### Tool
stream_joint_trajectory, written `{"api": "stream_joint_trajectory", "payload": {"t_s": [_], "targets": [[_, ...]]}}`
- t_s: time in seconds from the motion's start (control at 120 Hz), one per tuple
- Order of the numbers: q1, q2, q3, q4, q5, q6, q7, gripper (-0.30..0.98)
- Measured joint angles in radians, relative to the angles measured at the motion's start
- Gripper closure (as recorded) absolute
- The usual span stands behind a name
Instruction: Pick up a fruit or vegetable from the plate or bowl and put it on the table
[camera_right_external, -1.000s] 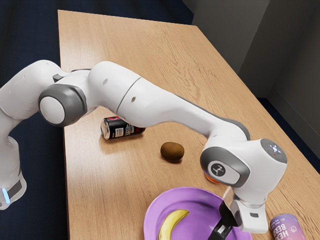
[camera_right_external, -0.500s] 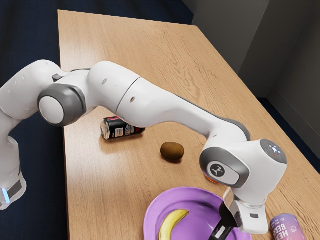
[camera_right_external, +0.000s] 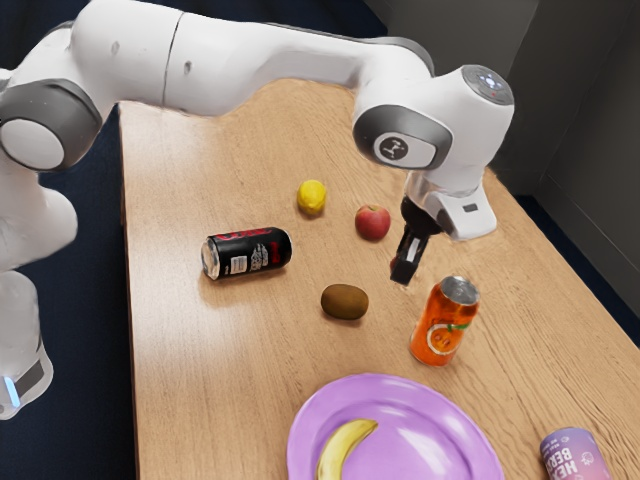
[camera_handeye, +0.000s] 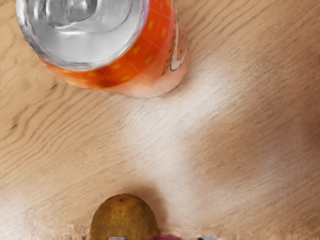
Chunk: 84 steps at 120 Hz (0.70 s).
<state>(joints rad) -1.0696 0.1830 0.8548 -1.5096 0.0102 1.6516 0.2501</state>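
The black gripper (camera_right_external: 402, 272) hangs above the table, between the apple and the orange can. A bit of a dark red thing (camera_right_external: 394, 262) shows beside its fingertips. In the wrist view the same dark red thing (camera_handeye: 166, 237) lies at the lower edge between the gripper's (camera_handeye: 164, 238) two grey tips, and the gripper is shut on it; most of it is hidden. The purple plate (camera_right_external: 308, 408) stands at the exterior view's bottom, with a yellow banana (camera_right_external: 345, 446) in it. The wooden table (camera_right_external: 240, 350) carries a brown kiwi (camera_right_external: 345, 301), also in the wrist view (camera_handeye: 122, 220).
The orange can (camera_right_external: 440, 325) stands upright near the gripper, beyond the plate. A black can (camera_right_external: 247, 252) lies on its side at the exterior view's left. A lemon (camera_right_external: 312, 197) and a red apple (camera_right_external: 373, 222) rest farther up; a purple can (camera_right_external: 574, 458) is at lower right.
My hand has risen from the plate and moved toward the exterior view's upper left, with the dark red thing. The lemon, apple and orange can have come out from behind the arm.
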Motion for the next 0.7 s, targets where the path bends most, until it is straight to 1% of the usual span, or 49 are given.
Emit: {"api": "stream_joint_trajectory", "payload": {"t_s": [0.05, 0.1, 0.117, 0.142, 0.15, 0.167, 0.183, 0.208, 0.242, 0.258, 0.275, 0.3, 0.325, 0.375, 0.408, 0.467, 0.55, 0.633, 0.7], "targets": [[0.044, -0.033, 0.045, -0.010, -0.006, 0.020, 0.015, 0.56], [0.142, -0.044, 0.055, 0.041, -0.012, 0.035, 0.041, 0.56], [0.187, -0.041, 0.045, 0.072, -0.013, 0.039, 0.050, 0.56], [0.291, -0.026, -0.014, 0.124, -0.015, 0.044, 0.065, 0.55], [0.334, -0.018, -0.046, 0.143, -0.016, 0.045, 0.070, 0.54], [0.444, 0.005, -0.140, 0.192, -0.017, 0.042, 0.080, 0.54], [0.574, 0.037, -0.268, 0.250, -0.016, 0.036, 0.089, 0.54], [0.772, 0.091, -0.489, 0.337, -0.008, 0.024, 0.103, 0.54], [0.977, 0.157, -0.748, 0.427, 0.019, 0.009, 0.119, 0.55], [1.051, 0.191, -0.853, 0.463, 0.035, 0.002, 0.126, 0.55], [1.106, 0.225, -0.931, 0.489, 0.050, -0.005, 0.133, 0.55], [1.165, 0.270, -1.013, 0.518, 0.068, -0.014, 0.143, 0.56], [1.213, 0.310, -1.069, 0.536, 0.082, -0.022, 0.153, 0.56], [1.288, 0.369, -1.152, 0.557, 0.101, -0.035, 0.172, 0.58], [1.319, 0.412, -1.185, 0.569, 0.110, -0.042, 0.183, 0.57], [1.341, 0.461, -1.212, 0.581, 0.120, -0.052, 0.201, 0.58], [1.345, 0.482, -1.224, 0.588, 0.130, -0.061, 0.225, 0.57], [1.334, 0.491, -1.222, 0.590, 0.134, -0.065, 0.252, 0.33], [1.320, 0.491, -1.222, 0.604, 0.137, -0.066, 0.273, 0.20]]}}
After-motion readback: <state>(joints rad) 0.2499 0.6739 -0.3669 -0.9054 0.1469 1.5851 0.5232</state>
